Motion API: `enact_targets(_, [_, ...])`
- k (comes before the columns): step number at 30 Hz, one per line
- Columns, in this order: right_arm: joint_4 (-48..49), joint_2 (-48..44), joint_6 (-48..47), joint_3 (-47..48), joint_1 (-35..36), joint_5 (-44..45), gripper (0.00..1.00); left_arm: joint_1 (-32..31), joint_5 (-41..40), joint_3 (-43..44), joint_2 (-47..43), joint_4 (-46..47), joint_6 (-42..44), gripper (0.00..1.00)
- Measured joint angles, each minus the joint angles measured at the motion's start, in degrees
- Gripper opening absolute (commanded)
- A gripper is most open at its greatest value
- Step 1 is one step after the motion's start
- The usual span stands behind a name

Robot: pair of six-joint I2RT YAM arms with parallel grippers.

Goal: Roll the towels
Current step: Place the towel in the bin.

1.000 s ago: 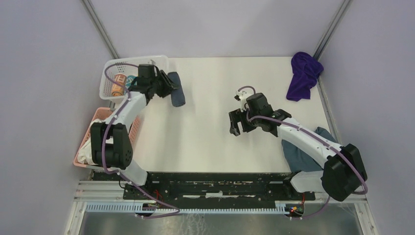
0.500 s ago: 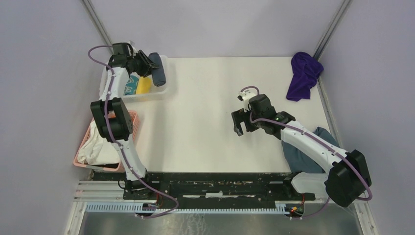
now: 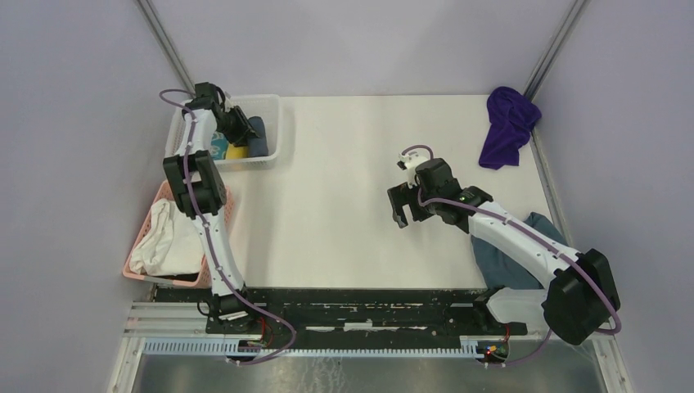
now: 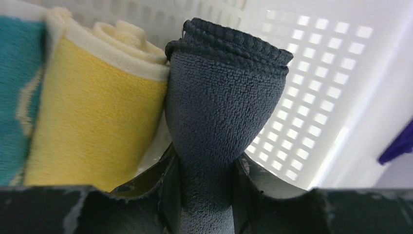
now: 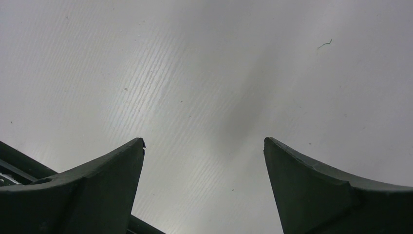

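Grey towel (image 4: 221, 117) in left gripper (image 4: 204, 187)

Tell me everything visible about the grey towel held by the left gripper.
The dark grey towel is rolled into a short cylinder, its fuzzy microfibre-like pile showing layered edges at the far end. The left gripper squeezes its near end, pinching it narrower. It is inside the white perforated basket, pressed against a yellow rolled towel.

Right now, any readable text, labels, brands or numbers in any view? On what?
None readable in any view.
The rolled grey towel, yellow towel, white basket and purple towel carry no print.
The teal towel shows a pale pattern at its edge, not legible as letters.
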Motion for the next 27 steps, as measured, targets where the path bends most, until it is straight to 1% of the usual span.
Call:
enact_targets(4, [0.0,0.4,-0.1,0.0,0.0,0.0,1.00,-0.1,-4.9,4.2,1.9,-3.8,3.1,0.08])
enact_targets(11, [-0.2,1.7,-0.1,0.0,0.0,0.0,1.00,-1.0,-14.3,6.8,2.4,-8.3,8.0,0.14])
enact_targets(19, [-0.4,2.3,-0.1,0.0,0.0,0.0,1.00,-4.7,-24.5,8.1,5.4,-10.5,11.0,0.17])
enact_targets(23, [-0.4,2.3,-0.1,0.0,0.0,-0.1,1.00,-6.0,-28.2,8.9,5.9,-11.0,11.1,0.25])
enact_targets(27, [-0.4,2.3,-0.1,0.0,0.0,-0.2,1.00,-6.2,-29.4,9.0,6.0,-11.2,11.1,0.37])
